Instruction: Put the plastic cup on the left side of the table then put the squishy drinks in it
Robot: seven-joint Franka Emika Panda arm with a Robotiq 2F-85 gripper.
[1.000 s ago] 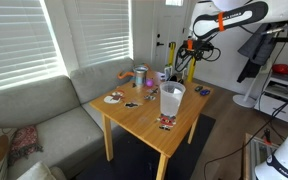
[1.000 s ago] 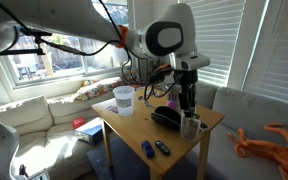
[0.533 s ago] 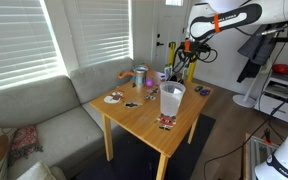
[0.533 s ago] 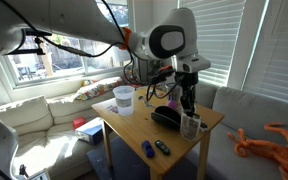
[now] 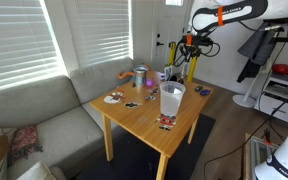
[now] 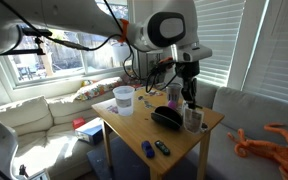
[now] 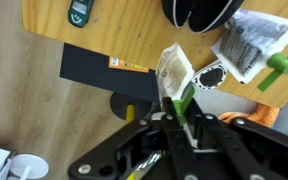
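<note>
End effector (image 7: 180, 108) pinches a squishy drink (image 7: 173, 70) above the desk (image 5: 144, 120), cup (image 5: 171, 98) standing upright there.

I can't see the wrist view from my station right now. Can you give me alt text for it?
The claw grips a small pale squishy item with a green strip, above the edge of the light-wood table. On the table lie a black rounded object, a crinkled clear packet and a small green item.
</note>
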